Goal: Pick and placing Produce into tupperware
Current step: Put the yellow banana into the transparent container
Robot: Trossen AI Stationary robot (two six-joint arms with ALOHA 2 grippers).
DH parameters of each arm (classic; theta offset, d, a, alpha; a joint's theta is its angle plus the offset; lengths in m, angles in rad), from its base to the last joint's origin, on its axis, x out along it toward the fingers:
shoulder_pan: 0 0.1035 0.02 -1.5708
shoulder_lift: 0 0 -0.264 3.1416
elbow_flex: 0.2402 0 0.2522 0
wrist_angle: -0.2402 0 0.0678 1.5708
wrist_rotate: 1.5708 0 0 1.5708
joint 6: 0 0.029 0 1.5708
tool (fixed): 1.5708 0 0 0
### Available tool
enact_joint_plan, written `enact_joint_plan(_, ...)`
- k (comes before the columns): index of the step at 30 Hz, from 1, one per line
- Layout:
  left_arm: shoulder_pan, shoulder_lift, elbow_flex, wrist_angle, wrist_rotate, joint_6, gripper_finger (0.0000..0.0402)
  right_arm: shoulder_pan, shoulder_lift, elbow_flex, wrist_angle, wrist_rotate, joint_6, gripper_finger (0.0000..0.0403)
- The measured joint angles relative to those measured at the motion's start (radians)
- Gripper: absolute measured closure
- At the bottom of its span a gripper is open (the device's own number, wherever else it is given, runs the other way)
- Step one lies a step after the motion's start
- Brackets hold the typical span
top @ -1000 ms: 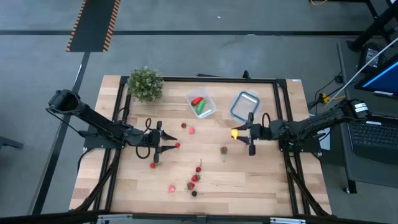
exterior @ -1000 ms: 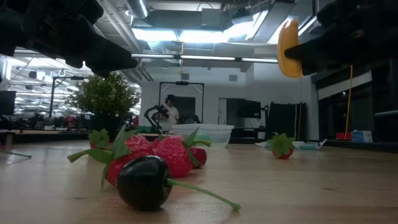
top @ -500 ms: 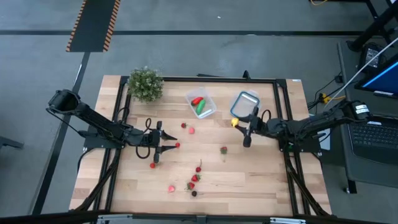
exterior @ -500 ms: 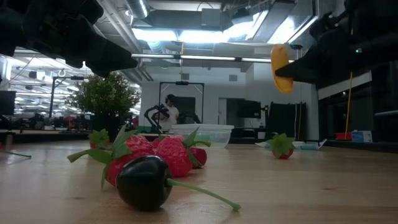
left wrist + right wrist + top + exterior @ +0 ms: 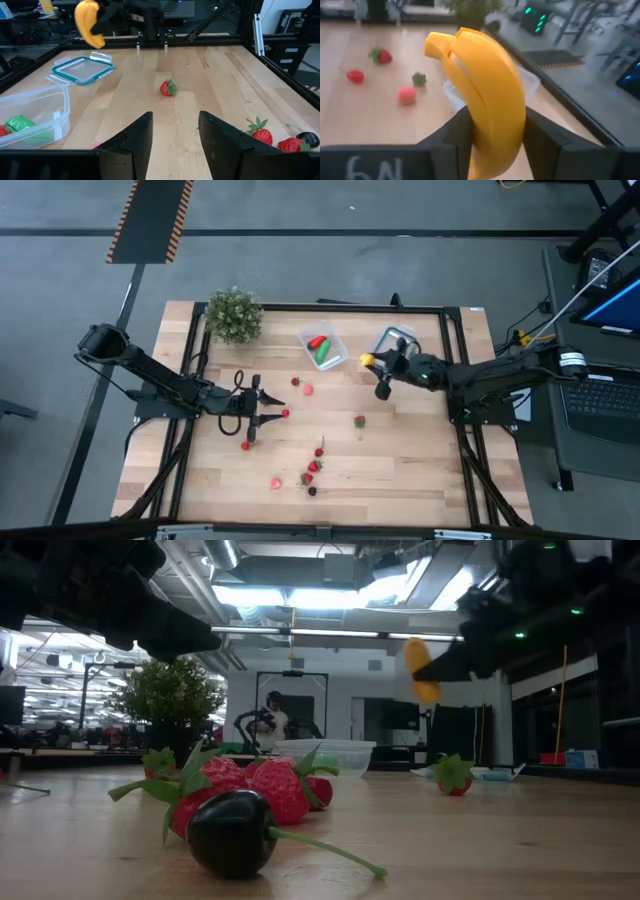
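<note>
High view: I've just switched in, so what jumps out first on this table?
The yellow banana stands out, gripped in the right gripper above the table, between the blue-rimmed container and the clear tub, which already holds a green piece and a red one. Small red berries lie scattered on the wood near the left gripper, which is open and empty.

Four cams here. The high one hangs over the table [image 5: 400, 470] and looks straight down, far enough off to catch both arms and the floor around. The low one sits right at tabletop level, nose almost against a dark berry [image 5: 232, 831], facing level across into the room. Each wrist cam looks out past its own two fingers, pretty close in: the left one faces across the boards toward the far arm, the right one stares at a banana [image 5: 487, 95] right in front of it. All four catch that banana.
</note>
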Motion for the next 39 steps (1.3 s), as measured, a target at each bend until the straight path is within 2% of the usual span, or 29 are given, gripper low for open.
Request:
enact_joint_plan(6, 0.000, 0.000, 0.000, -0.001, 0.000, 0.002, 0.0250, -0.106, 0.153, 0.216, -0.219, -0.210, -0.084, 0.0261)
enact_joint_plan(14, 0.000, 0.000, 0.000, -0.003, 0.000, 0.003, 0.0250, -0.188, 0.296, 0.466, -0.436, -0.386, -0.219, 0.0261)
enact_joint_plan(19, 0.000, 0.000, 0.000, -0.003, 0.000, 0.003, 0.0250, -0.210, 0.363, 0.615, -0.625, -0.425, -0.314, 0.0261)
enact_joint_plan(25, 0.000, 0.000, 0.000, -0.003, 0.001, 0.003, 0.0250, -0.238, 0.458, 0.751, -0.722, -0.497, -0.416, 0.0261)
enact_joint_plan(39, 0.000, 0.000, 0.000, -0.011, 0.001, 0.003, 0.0250, -0.283, 0.669, 1.045, -1.046, -0.532, -0.622, 0.0262)
